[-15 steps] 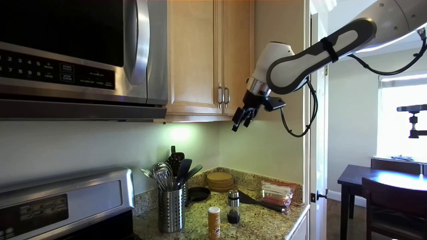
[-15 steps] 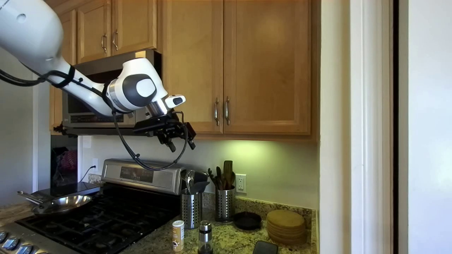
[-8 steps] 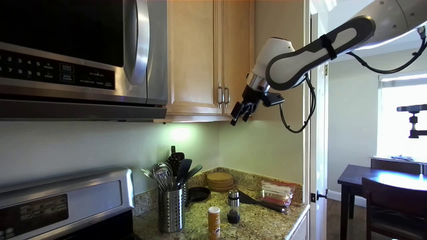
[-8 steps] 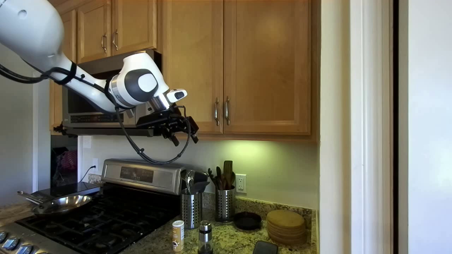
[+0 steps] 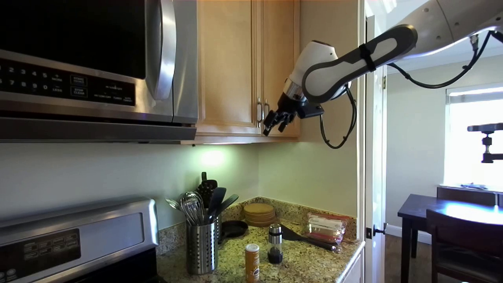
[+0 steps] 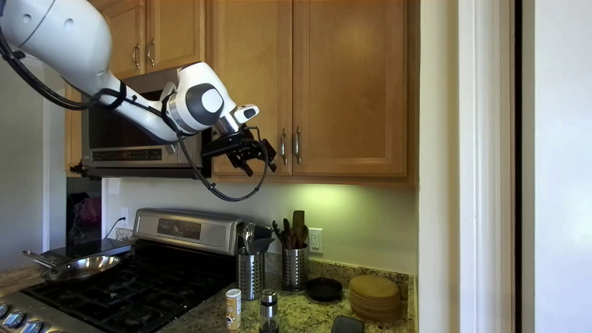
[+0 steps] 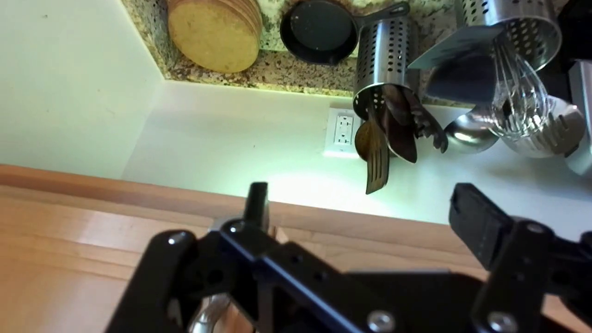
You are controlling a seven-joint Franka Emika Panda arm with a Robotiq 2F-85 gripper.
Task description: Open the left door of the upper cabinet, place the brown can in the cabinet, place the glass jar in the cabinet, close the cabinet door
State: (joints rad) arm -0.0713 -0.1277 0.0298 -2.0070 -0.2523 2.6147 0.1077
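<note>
The upper cabinet (image 6: pixel 333 180) is shut. Its left door (image 6: pixel 252 78), also in an exterior view (image 5: pixel 226 63), has a vertical silver handle (image 6: pixel 283 147). The gripper (image 5: pixel 274 130) is open and empty, raised in front of the lower part of the doors, near the handles. In an exterior view the gripper (image 6: pixel 261 169) is just left of the handle. In the wrist view the jaws (image 7: pixel 360 192) are wide apart, with a handle partly hidden behind one finger. The brown can (image 5: pixel 252 261) stands upright on the counter beside the glass jar (image 5: pixel 275 245); both are outside the wrist view.
A steel microwave (image 5: pixel 184 70) adjoins the cabinet. Perforated utensil holders (image 6: pixel 250 275), a small black pan (image 6: pixel 323 290) and a stack of round boards (image 6: pixel 374 296) stand on the counter. A stove (image 6: pixel 138 277) with a steel pan (image 6: pixel 81 268) is beside it.
The gripper has risen and moved closer to the cabinet handles, leftward in one view and rightward in another. It stays open. The doors, can and jar have not moved.
</note>
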